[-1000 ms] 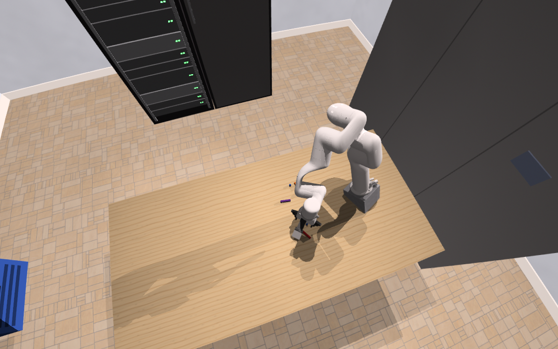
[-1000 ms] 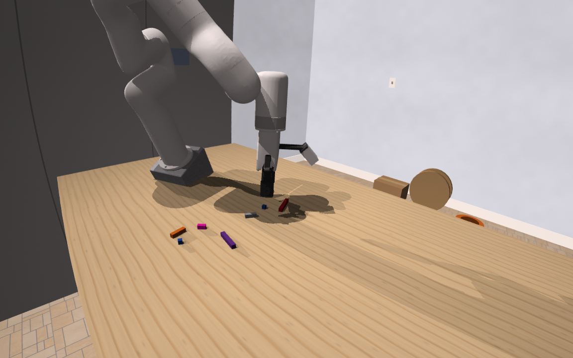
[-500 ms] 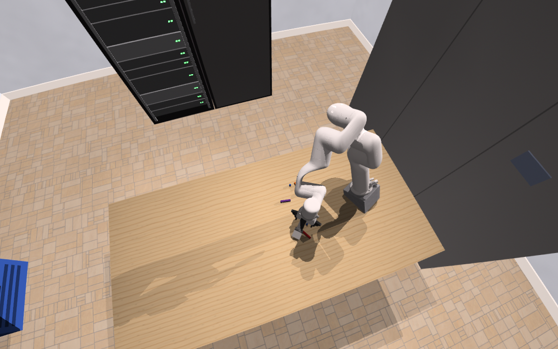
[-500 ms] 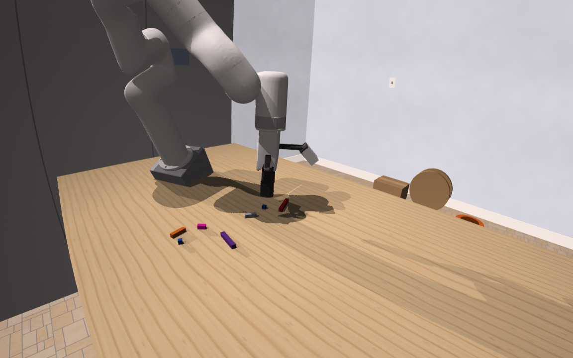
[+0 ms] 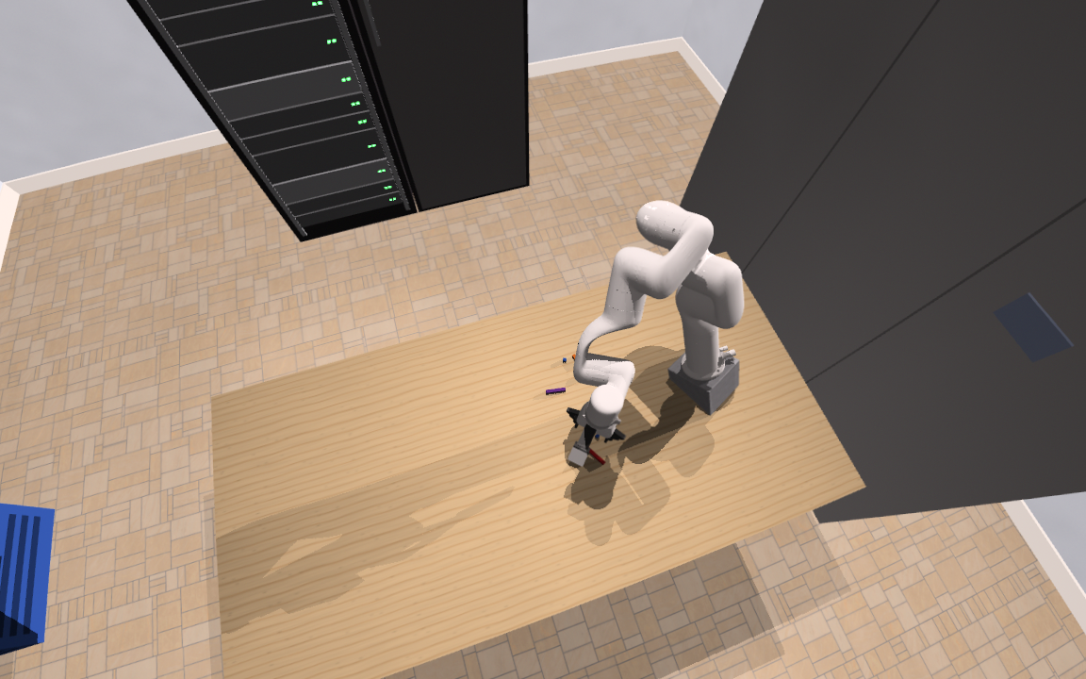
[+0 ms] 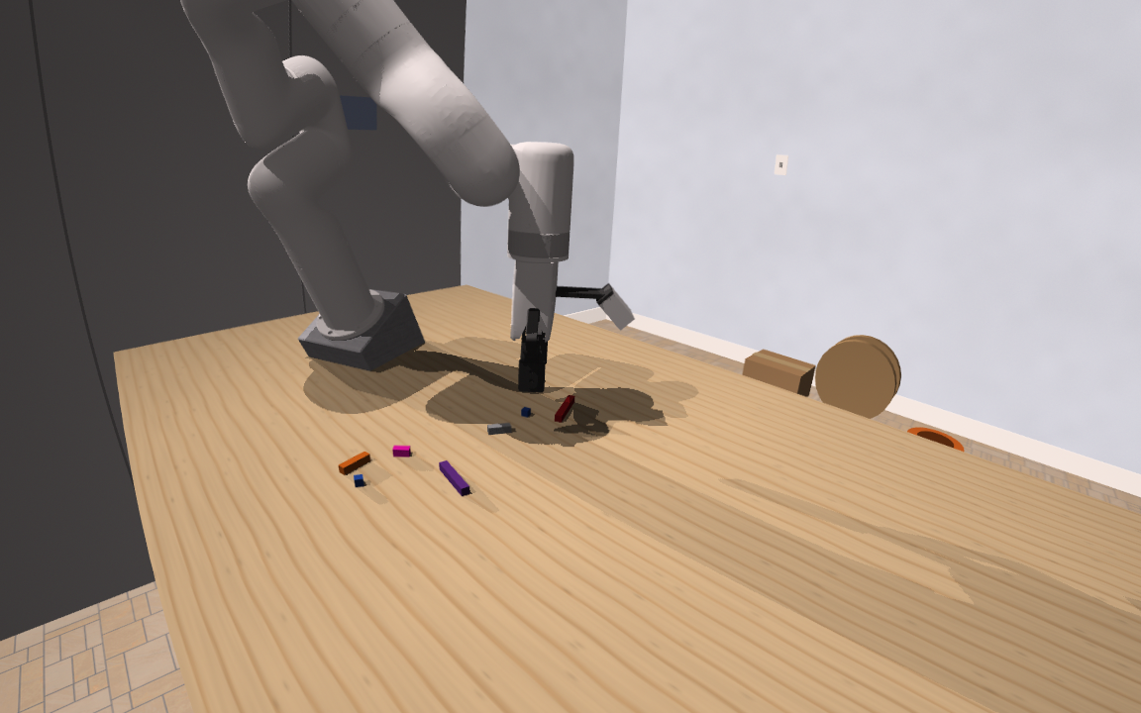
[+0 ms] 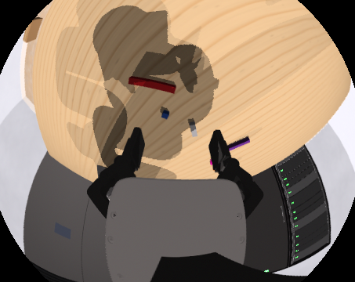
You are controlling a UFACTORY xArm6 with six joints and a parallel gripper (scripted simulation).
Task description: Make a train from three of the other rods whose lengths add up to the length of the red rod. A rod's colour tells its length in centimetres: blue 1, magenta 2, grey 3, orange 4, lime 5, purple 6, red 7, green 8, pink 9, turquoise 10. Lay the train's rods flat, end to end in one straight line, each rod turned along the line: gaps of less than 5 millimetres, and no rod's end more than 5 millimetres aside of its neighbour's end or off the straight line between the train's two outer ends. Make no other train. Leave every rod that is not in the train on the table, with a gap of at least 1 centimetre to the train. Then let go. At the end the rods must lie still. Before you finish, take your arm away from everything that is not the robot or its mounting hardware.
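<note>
Orange rod (image 6: 354,461): lying flat at the far left of the group on the bench (image 6: 646,567), apart from its neighbours, so a pick from above looks unobstructed.
Outer blue rod (image 6: 359,480): sitting just beside the orange rod as a tiny dark cube; likely hard to pinch squarely.
Magenta rod (image 6: 401,450): resting flat, near the orange rod but not touching it; short and bright.
Purple rod (image 6: 454,476): lying aslant, nearest the viewer; by the colour code it leaves only one unit, so it seems unfit for a three-rod train.
Grey rod (image 6: 499,429): lying in the arm's shadow; dull and short.
Inner blue rod (image 6: 526,411): sitting between the grey rod and the red rod, touching neither.
Jaws: standing fully spread and holding nothing, hanging above the bench behind the shadowed rods, apparently poised for a first pick.
Red rod (image 6: 564,407): lying flat in shadow as the length reference; long, dark red, square-ended; no train is yet forming.
</note>
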